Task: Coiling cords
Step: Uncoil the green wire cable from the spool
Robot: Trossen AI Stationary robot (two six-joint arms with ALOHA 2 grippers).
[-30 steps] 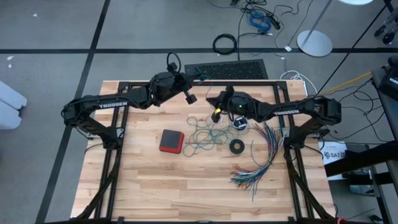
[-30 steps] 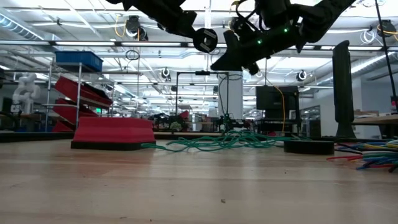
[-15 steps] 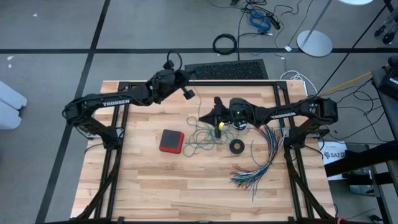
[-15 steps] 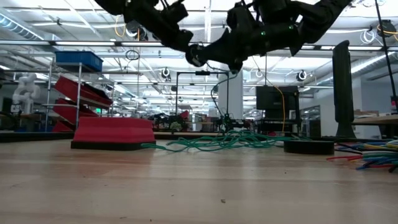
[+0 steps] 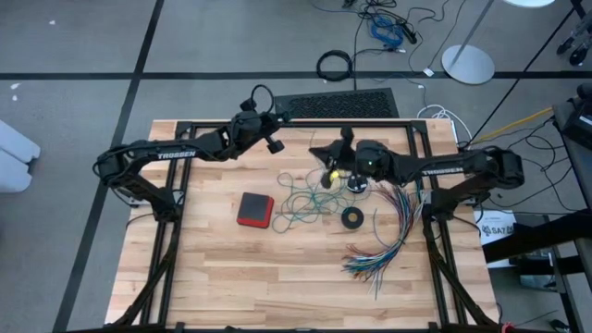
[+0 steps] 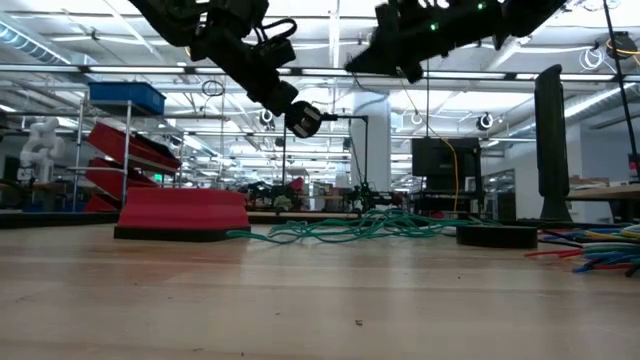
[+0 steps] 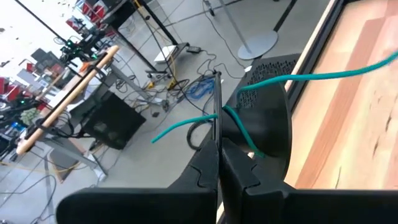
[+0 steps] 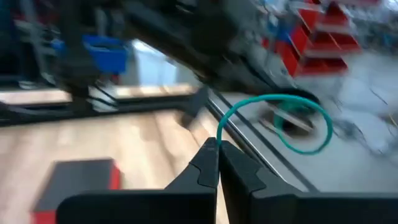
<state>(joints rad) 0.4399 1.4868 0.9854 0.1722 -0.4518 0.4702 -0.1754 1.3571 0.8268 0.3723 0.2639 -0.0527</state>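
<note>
The teal-green cord lies mostly as a loose tangle on the table's middle, also seen as a low heap. One stretch of it is lifted. My left gripper hovers over the far edge, shut on that cord. My right gripper is high above the tangle, also shut on it. The white cord with its round black-and-white piece lies on the table under the right arm. My left gripper pinches the teal cord between its two shut fingers, which lie across it. One strand runs off toward the table, and a short end sticks out free on the other side. My right gripper pinches the teal cord at its shut fingertips. From there the cord curls in an open loop in the air, clear of the table.
A red box sits left of the tangle. A black tape-like ring lies right of it, and a fanned bundle of multicoloured wires spreads toward the right edge. The near half of the table is bare wood except for the wires on its right.
My left gripper has sunk and tipped downward, staying over the far edge with the cord. My right gripper dipped toward the tangle, then rose, staying above it. Both have stayed shut on the cord.
</note>
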